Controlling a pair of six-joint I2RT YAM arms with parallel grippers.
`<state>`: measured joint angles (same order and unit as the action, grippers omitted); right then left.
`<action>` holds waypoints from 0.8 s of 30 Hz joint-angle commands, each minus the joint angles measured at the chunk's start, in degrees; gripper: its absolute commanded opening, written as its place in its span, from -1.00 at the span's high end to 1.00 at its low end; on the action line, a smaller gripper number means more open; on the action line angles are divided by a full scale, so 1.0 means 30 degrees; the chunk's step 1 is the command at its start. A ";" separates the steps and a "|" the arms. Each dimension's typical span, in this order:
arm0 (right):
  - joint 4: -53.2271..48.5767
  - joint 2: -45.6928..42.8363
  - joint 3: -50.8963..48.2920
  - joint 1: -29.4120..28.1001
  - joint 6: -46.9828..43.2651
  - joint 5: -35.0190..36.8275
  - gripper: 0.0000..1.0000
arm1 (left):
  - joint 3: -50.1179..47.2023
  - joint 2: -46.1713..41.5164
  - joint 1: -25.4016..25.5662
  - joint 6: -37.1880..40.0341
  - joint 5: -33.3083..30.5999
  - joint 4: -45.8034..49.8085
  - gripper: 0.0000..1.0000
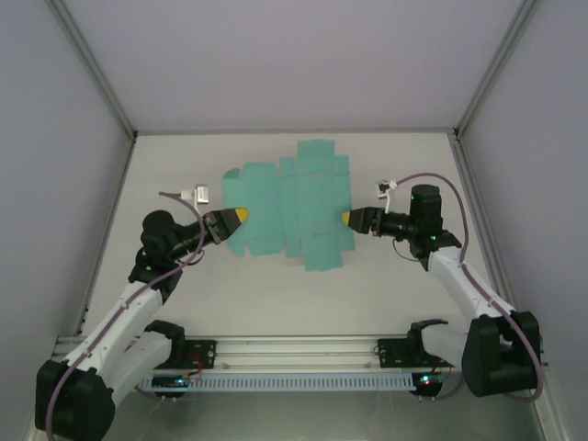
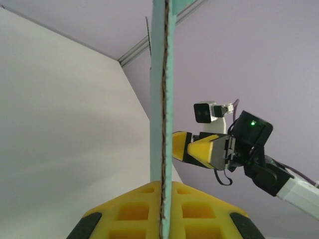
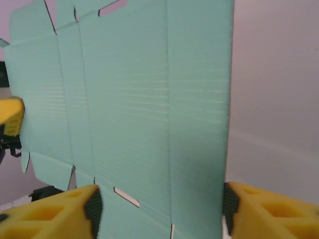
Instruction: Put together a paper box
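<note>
Paper box [image 1: 294, 207], not yet folded, is a flat teal-green die-cut sheet with its flaps spread out over the middle of the white table [image 1: 395, 276], between the two arms. In the top view its panels run left to right, with flaps jutting toward the far wall and toward the near rail [image 1: 294, 349]. The left pincer [image 1: 241, 217] is clenched on the sheet's left edge. From the left wrist, the paper box [image 2: 162, 124] is seen edge-on as a thin upright strip running straight down into the yellow tips of that pincer [image 2: 162, 199], with pale table on one side of it and lilac wall on the other. Whether the rest of the sheet rests on the table or hangs just clear of it cannot be told. The right pincer [image 1: 349, 219] sits at the sheet's right edge, its yellow tip touching or just meeting the card, and it also appears beyond the sheet in the left wrist view [image 2: 197, 149]. From the right wrist, the pincer [image 3: 159, 209] is released: its two yellow fingers [image 3: 65, 209] stand wide apart at the bottom corners, and the ribbed face of the paper box [image 3: 139, 109] spans the gap between them, creases and slots plainly visible.
</note>
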<state>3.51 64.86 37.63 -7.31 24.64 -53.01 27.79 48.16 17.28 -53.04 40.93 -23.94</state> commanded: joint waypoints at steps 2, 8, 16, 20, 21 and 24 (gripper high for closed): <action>0.1095 0.0605 0.0815 -0.0047 0.0220 -0.2220 -0.24 | 0.0365 -0.0128 0.0004 -0.0708 0.0709 -0.1771 1.00; -0.0542 0.0815 0.0803 0.0782 -0.0535 -0.1528 -0.25 | 0.0611 -0.0956 0.0012 -0.0373 0.0757 -0.0840 1.00; 0.2536 0.1306 0.0557 0.0546 0.1115 -0.3335 0.34 | 0.0354 -0.1346 0.0005 -0.0541 0.0513 -0.0757 1.00; 0.4849 0.0920 -0.0016 0.0530 0.2599 -0.4316 0.43 | 0.0205 -0.1312 0.0012 -0.0491 0.0432 -0.0782 1.00; 0.4978 0.0835 -0.0028 0.0529 0.2681 -0.4456 0.45 | 0.0176 -0.1346 0.0012 -0.0476 0.0313 -0.0722 1.00; 0.4906 0.0578 -0.0167 0.0505 0.2567 -0.4513 0.63 | 0.0091 -0.1347 0.0012 -0.0132 -0.0024 -0.0348 1.00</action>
<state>14.70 68.20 37.93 -5.37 30.72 -63.00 27.77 45.04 17.26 -54.52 41.34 -25.04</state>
